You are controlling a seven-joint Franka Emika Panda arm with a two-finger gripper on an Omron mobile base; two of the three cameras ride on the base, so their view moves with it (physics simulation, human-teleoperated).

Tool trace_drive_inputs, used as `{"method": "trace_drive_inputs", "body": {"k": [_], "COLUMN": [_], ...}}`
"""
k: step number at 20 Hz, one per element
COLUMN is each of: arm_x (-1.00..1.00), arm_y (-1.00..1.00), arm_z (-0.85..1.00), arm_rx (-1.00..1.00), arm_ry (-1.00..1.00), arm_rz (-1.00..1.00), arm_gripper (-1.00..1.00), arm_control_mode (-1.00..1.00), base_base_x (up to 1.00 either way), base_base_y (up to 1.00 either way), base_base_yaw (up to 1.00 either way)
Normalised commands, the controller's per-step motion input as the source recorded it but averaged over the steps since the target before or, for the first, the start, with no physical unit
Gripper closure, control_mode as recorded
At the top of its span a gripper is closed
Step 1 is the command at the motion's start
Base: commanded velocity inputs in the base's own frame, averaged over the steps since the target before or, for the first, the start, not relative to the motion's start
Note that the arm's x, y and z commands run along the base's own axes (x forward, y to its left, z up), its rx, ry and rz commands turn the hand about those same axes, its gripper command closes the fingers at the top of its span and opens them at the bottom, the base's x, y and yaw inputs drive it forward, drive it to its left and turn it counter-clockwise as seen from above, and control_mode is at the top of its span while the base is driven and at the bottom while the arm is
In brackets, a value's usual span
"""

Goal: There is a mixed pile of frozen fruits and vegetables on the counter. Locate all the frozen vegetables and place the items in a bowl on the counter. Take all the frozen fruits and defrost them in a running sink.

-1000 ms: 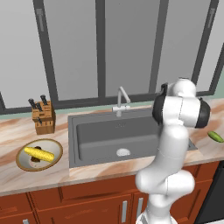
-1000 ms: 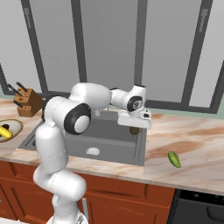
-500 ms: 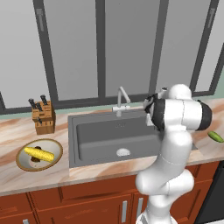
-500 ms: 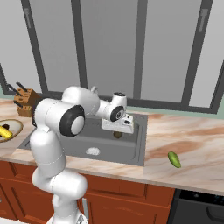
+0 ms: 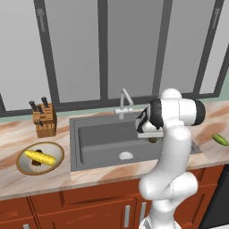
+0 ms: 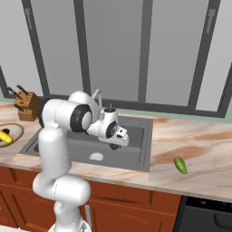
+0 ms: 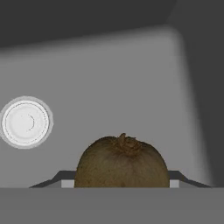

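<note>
So one brown ball [image 7: 122, 162] (held).

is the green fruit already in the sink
No, the green fruit lies on the counter, to the right of the sink.

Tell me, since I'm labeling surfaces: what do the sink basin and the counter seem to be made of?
Sink: looks like matte dark grey composite or coated metal, uniform with no shine; its drain looks metallic. Counter: looks like polished stone, with beige-pink marbled veins.
</note>
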Motion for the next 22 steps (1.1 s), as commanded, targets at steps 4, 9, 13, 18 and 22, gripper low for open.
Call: {"method": "trace_drive_inputs", "body": {"k": [4, 9, 13, 18, 22], "arm_x": [0.38, 0.53, 0.71, 0.48, 0.30], "arm_y": [-0.01, 0.00, 0.00, -0.13, -0.18], "arm_z": [-0.54, -0.56, -0.45, -0.10, -0.15], "arm_rx": [-0.06, -0.05, 0.03, 0.00, 0.00], "arm_ry": [-0.17, -0.03, 0.16, 0.06, 0.00], "arm_rz": [-0.09, -0.02, 0.01, 0.00, 0.00], "arm_gripper": [1.00, 1.00, 1.00, 1.00, 1.00], "arm_control_mode": [-1.00, -1.00, -1.00, -1.00, -1.00], "base_base_x": [0.00, 0.00, 0.00, 0.00, 0.00], "base_base_y": [0.00, 0.00, 0.00, 0.00, 0.00], "base_base_yaw": [0.00, 0.00, 0.00, 0.00, 0.00]}}
